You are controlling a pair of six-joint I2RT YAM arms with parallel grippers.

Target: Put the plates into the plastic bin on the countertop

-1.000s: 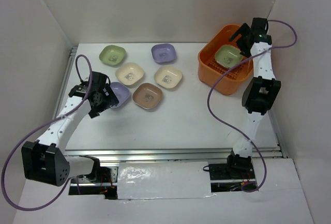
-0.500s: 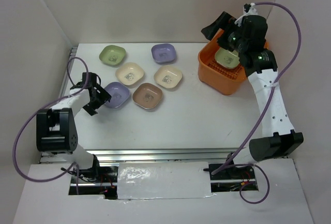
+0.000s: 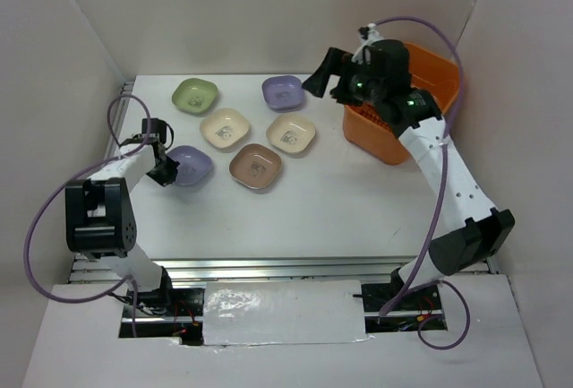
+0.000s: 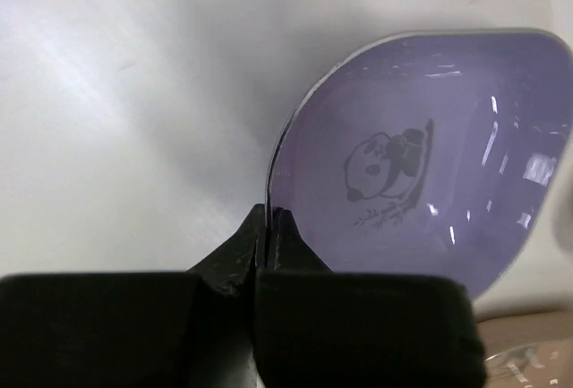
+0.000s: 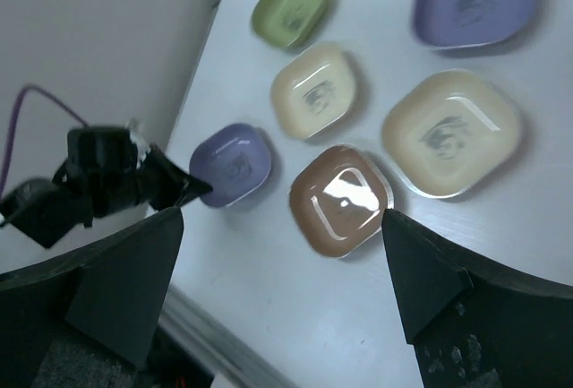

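Six plates lie on the white countertop [image 3: 340, 209]: green [image 3: 195, 95], lilac [image 3: 283, 92], two cream [image 3: 224, 128] [image 3: 291, 133], brown [image 3: 256, 167], and a second lilac plate [image 3: 192, 166] at the left. My left gripper [image 3: 167, 171] is shut on that lilac plate's near rim [image 4: 269, 182], its jaws [image 4: 269, 218] pinched together on the thin edge. The orange plastic bin [image 3: 390, 142] stands at the back right, its inside hidden behind my right arm. My right gripper [image 3: 324, 70] hangs open in the air left of the bin, looking down at the brown plate [image 5: 340, 200] between its fingers [image 5: 282, 216].
White walls close in the left, back and right sides. A metal rail [image 3: 286, 267] runs along the countertop's front edge. Purple cables loop beside both arms. Bare surface lies in front of the plates and the bin.
My left gripper has shut on the left lilac plate's rim. My right arm has risen out of the bin and swung left toward the plates, still open.
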